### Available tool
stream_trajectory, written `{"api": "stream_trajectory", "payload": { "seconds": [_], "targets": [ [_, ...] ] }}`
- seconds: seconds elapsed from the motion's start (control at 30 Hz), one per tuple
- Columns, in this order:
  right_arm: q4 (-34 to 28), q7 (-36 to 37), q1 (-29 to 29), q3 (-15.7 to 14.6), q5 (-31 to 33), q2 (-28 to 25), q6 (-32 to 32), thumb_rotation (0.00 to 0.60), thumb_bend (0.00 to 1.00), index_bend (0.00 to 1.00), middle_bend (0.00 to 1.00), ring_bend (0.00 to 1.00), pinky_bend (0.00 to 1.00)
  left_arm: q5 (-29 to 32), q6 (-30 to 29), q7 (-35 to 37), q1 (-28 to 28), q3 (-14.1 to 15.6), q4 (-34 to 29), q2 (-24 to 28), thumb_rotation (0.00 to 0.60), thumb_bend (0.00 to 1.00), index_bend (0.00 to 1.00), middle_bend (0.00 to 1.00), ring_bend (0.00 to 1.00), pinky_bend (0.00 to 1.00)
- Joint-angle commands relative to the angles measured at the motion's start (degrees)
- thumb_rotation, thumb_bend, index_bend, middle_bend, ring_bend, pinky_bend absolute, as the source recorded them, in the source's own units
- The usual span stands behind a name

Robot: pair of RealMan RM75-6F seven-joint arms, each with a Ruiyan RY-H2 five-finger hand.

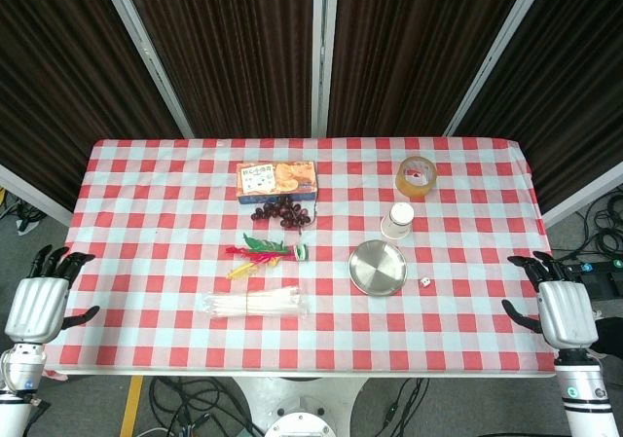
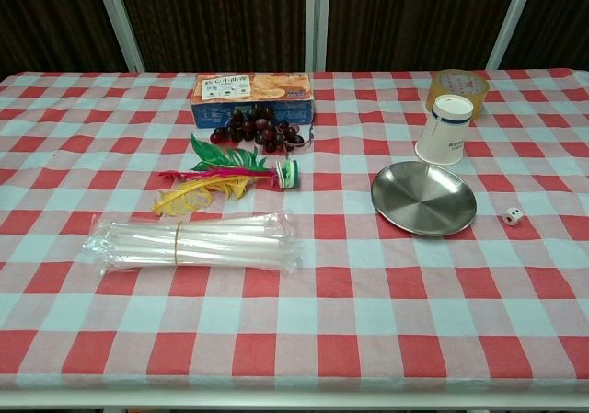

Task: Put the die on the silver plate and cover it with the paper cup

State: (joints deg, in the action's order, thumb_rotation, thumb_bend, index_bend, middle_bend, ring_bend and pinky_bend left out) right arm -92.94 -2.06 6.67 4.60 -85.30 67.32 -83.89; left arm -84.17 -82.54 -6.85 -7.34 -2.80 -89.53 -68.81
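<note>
Fingers spread, empty, both hands (image 1: pixel 39 301) (image 1: pixel 560 306); chest view hides them; die (image 2: pixel 513 216) pips unreadable.

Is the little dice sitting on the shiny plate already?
No, the die lies on the checked tablecloth just to the right of the silver plate, apart from it, and nothing lies on the plate.

My left hand (image 1: pixel 41 301) and my right hand (image 1: pixel 560 306) look alike: each has a ribbed silver-grey back plate and black fingers and thumb. Below each hand sits a white cylindrical wrist, the right one carrying a small blue-green mark.
</note>
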Motion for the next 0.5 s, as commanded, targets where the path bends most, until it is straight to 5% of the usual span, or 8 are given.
{"api": "stream_trajectory", "payload": {
  "seconds": [0.03, 0.4, 0.5],
  "targets": [
    [-0.58, 0.95, -0.35, -0.46, -0.04, -0.44, 0.19, 0.600, 0.13, 0.27, 0.32, 0.16, 0.25, 0.05, 0.07, 0.13, -0.04, 0.00, 0.01, -0.04, 0.600, 0.03, 0.23, 0.22, 0.12, 0.08],
    [-1.76, 2.43, -1.08, -1.54, -1.96, -1.08, -0.61, 0.600, 0.14, 0.27, 0.33, 0.17, 0.25, -0.78, -0.88, 0.70, 0.20, 0.22, 0.69, -0.38, 0.600, 0.03, 0.23, 0.22, 0.12, 0.08],
    [-2.62, 0.69, 0.65, -1.29, -1.53, 0.11, 2.26, 0.600, 0.14, 0.27, 0.40, 0.27, 0.31, -1.02, -0.90, 0.88, 0.12, 0.25, 0.74, -0.41, 0.600, 0.03, 0.23, 0.22, 0.12, 0.08]
  ]
}}
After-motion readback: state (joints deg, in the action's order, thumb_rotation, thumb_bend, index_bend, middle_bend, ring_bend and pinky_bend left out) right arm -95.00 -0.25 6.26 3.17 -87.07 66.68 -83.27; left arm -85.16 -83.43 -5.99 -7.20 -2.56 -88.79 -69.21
